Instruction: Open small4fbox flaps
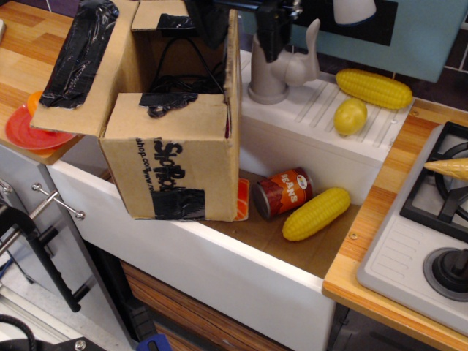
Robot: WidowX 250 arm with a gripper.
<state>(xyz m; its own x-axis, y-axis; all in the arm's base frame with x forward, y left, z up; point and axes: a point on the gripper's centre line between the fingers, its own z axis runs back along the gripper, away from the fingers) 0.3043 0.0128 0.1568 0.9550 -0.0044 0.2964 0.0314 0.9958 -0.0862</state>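
Observation:
The small4fbox (175, 161), brown cardboard with black lettering and a black tape patch, stands in the white sink (219, 263). Its left flap (77, 62), with crinkled black tape, is folded outward over the counter. The far flap (155, 14) stands up at the back. The right flap (232, 73) stands nearly upright. The box is open on top, with black tape at the near rim (167, 101). My black gripper (239, 25) is at the top edge, its fingers (269, 33) apart on either side of the right flap's top edge.
A bean can (284, 194) and a yellow corn cob (316, 213) lie in the sink, right of the box. A grey faucet (281, 66), another corn cob (374, 88) and a yellow fruit (350, 115) are behind. A red plate (29, 130) is left, a stove (431, 219) right.

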